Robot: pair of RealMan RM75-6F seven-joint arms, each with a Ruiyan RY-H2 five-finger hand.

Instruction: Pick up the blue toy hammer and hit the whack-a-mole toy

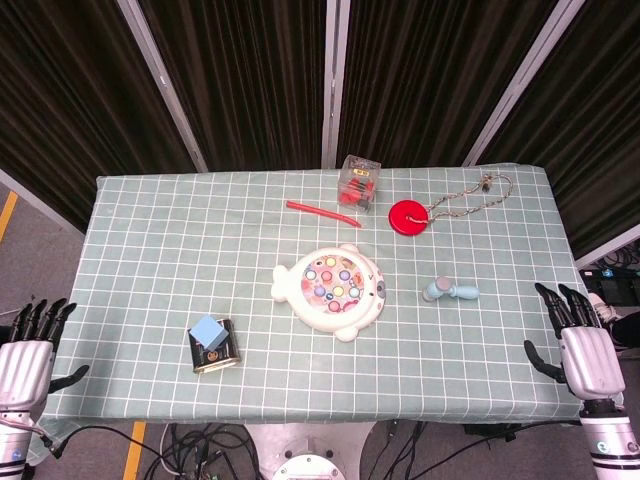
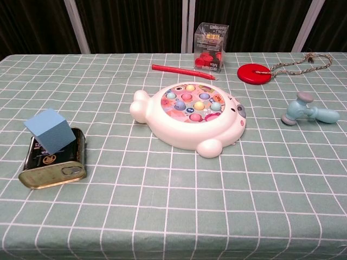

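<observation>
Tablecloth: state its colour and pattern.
Pale green tablecloth with a white grid; clearest in the chest view.

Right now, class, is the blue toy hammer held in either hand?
No: the blue toy hammer lies on the checked tablecloth, apart from the right hand and the left hand.

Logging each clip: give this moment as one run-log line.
stage: not started | hammer: on table, right of mole toy, untouched | left hand: open, off table edge | right hand: open, nearest hammer
</observation>
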